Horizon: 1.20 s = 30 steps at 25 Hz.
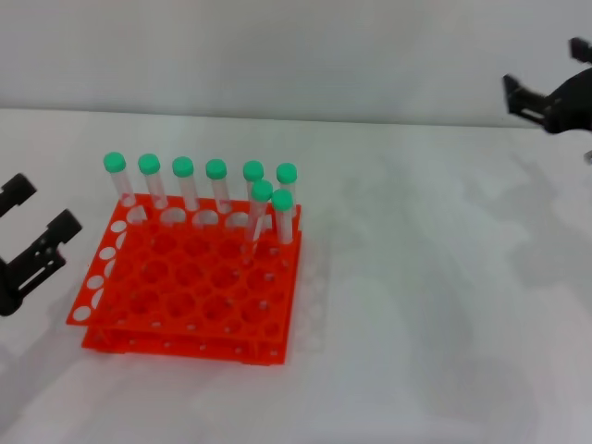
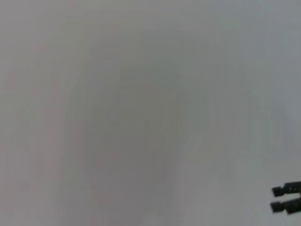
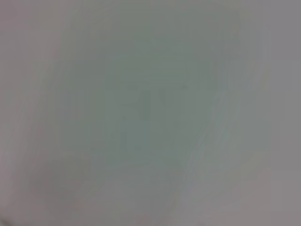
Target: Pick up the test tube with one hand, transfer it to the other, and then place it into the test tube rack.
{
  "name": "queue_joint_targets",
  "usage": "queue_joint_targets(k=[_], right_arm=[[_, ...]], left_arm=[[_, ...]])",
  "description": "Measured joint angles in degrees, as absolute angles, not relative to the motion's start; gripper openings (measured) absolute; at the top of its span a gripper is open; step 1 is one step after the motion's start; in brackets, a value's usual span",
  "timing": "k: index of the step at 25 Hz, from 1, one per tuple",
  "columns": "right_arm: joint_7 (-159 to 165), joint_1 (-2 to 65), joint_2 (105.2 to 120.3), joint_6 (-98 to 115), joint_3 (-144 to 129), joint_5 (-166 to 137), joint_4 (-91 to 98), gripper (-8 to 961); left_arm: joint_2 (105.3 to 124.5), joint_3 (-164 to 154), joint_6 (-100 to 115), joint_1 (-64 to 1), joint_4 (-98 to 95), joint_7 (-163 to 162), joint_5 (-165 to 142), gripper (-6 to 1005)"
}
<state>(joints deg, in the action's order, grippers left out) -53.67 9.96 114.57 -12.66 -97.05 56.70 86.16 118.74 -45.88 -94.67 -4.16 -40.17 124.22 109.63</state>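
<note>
The rack [image 1: 190, 282] sits left of centre on the white table [image 1: 435, 305]. Eight green-capped tubes [image 1: 262, 209] stand upright in its far rows, six along the back and two just in front at the right end. The left gripper [image 1: 32, 231] hovers beside the rack's left edge, jaws apart and empty. The right gripper [image 1: 546, 97] hangs at the far right edge, well apart; it is open.

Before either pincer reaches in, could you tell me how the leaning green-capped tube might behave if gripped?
The leaning test tube looks slim, clear and smooth, so probably light, rigid and slippery. It tilts in the test tube rack, suggesting a loose fit; nudging it could knock the neighbouring tube.
</note>
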Motion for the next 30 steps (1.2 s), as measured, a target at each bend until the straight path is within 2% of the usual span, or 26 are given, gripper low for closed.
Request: queue_joint_targets(k=[6,11,19,30], right_arm=[[-58.37,9.86,114.52,-18.09,-89.65,70.14,84.82,871],[-79.92,9.83,114.54,-34.41,-80.99,93.15,80.67,870],[-109.99,10.95,114.79,-59.41,-66.55,118.49,57.37,869],[-130.38,11.4,114.79,-74.08,-58.4,131.86,32.97,869]], left_arm=[[118.69,-45.48,-95.05,-2.81,-40.01,125.86,108.47,714],[118.53,-45.43,-94.8,-2.95,-39.96,126.52,107.68,714],[117.91,-43.6,-94.62,-4.4,-39.8,126.25,107.57,714],[118.0,-36.31,-94.47,-4.46,-35.34,126.17,107.57,714]])
